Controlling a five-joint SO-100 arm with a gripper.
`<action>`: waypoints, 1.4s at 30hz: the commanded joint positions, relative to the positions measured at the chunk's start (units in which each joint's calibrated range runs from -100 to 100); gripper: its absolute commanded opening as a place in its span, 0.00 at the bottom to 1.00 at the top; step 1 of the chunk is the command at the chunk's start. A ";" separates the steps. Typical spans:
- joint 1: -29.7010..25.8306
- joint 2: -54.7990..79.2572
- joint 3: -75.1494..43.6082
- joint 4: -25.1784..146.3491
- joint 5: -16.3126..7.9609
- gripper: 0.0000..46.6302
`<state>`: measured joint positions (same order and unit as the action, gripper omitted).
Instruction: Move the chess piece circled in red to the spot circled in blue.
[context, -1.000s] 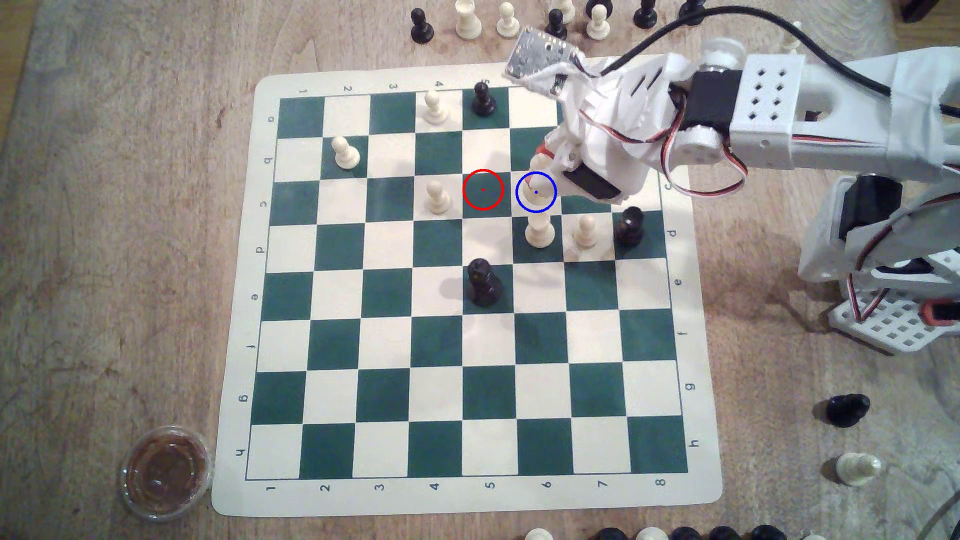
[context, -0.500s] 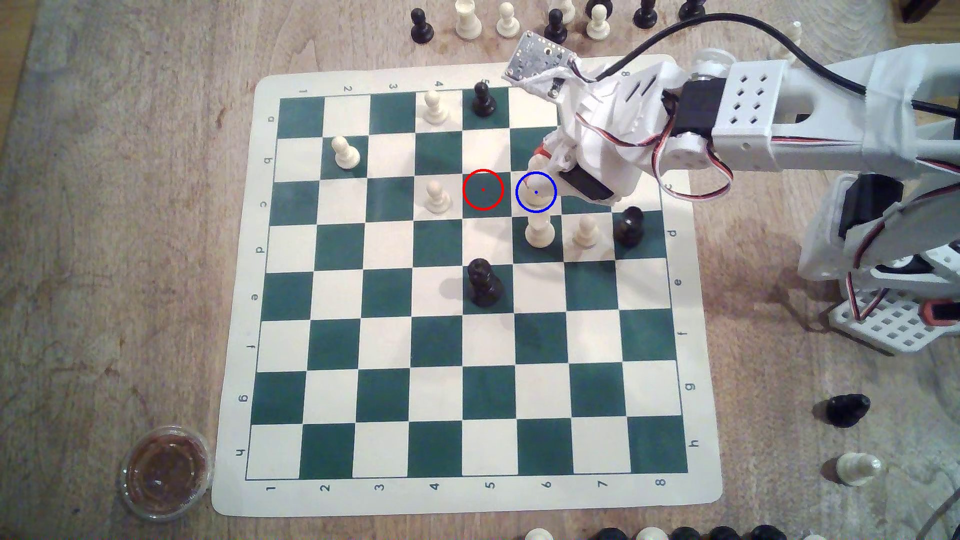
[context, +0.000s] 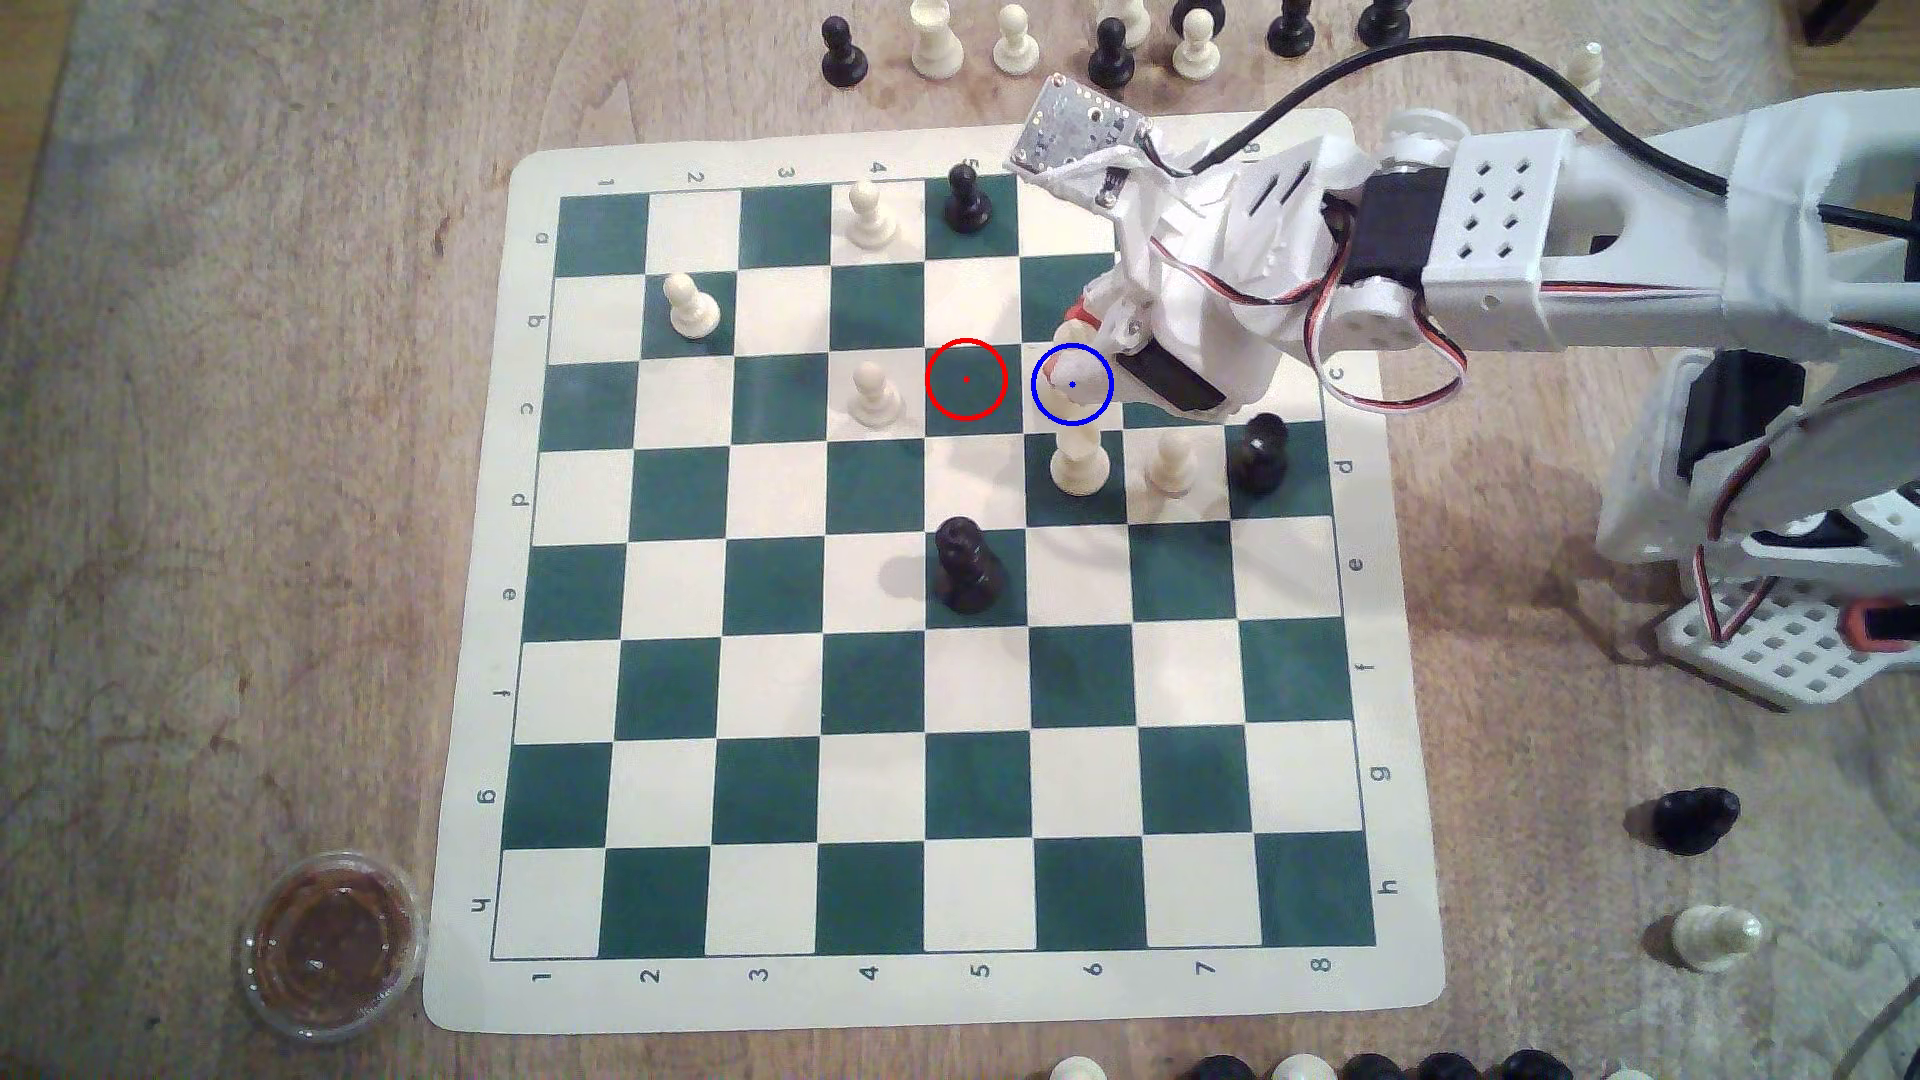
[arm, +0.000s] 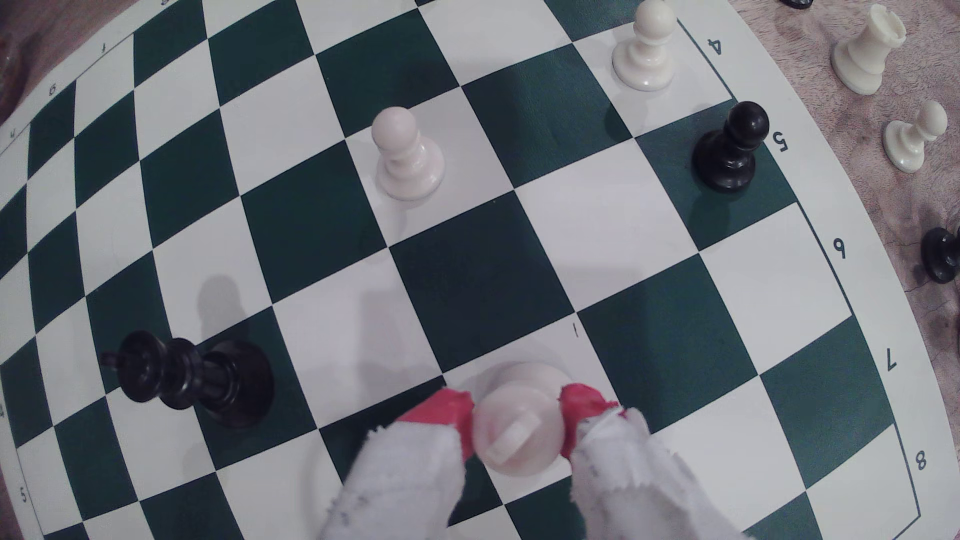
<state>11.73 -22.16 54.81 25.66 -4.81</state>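
Bishop (arm: 519, 431) sits between the gripper's (arm: 517, 423) two red fingertips (arm: 441, 410), which press its head from both sides in the wrist view; its round base rests on a cream square. In the exterior view that square is the blue-ringed spot (context: 1091, 400), where the bishop's head (context: 1070, 376) shows just above the ring, half covered by the gripper (context: 1086, 332).

Going by the exterior view from its left: a clear lidded cup (context: 330, 945) of something brown stands on the bench (context: 208, 519) off the board's (context: 935, 997) near left corner. The board's lower half lies open. A cream pawn (context: 874, 395) stands just left of the bare red-ringed green square (context: 966, 380). A black piece (context: 966, 566) stands well below the ring. Close under the spot stands a flared-top cream piece (context: 1078, 462), then a pawn (context: 1172, 465) and a black piece (context: 1257, 455), so room there is tight. The arm hides the board's upper right corner. Spare pieces along the bench's far and near edges are cut off by the frame.
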 joint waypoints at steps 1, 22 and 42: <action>0.75 -0.59 -0.69 -0.92 0.34 0.22; 1.61 -13.07 -17.82 14.15 -1.12 0.62; -9.03 -52.20 4.75 19.06 1.07 0.01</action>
<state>2.95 -67.07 56.53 48.45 -3.59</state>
